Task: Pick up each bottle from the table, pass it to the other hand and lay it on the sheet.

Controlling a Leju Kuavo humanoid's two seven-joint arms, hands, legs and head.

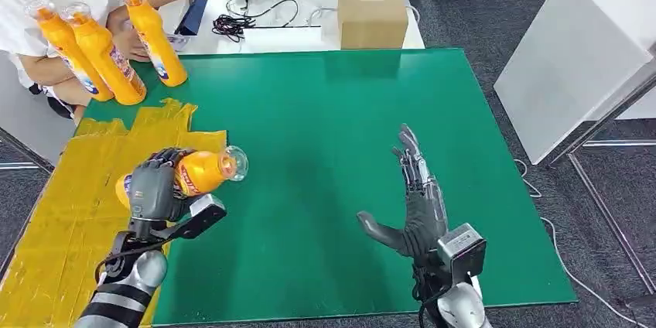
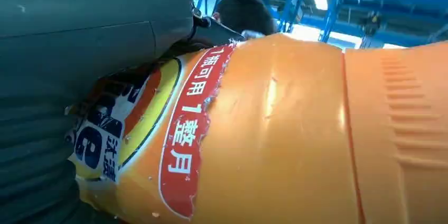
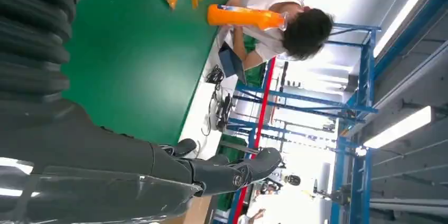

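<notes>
While left hand [image 1: 152, 187] grips bottle [image 1: 203, 172] | right hand [image 1: 420, 203] spread, empty | bottle smooth, may slip: hold its middle

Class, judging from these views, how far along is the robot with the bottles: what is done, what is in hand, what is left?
Done: no bottle lies free on the yellow sheet yet. In hand: the left hand grips one orange bottle over the sheet's edge, while the right hand is open and empty, suggesting the handover has already happened. Left: three upright bottles wait at the table's far corner.
</notes>
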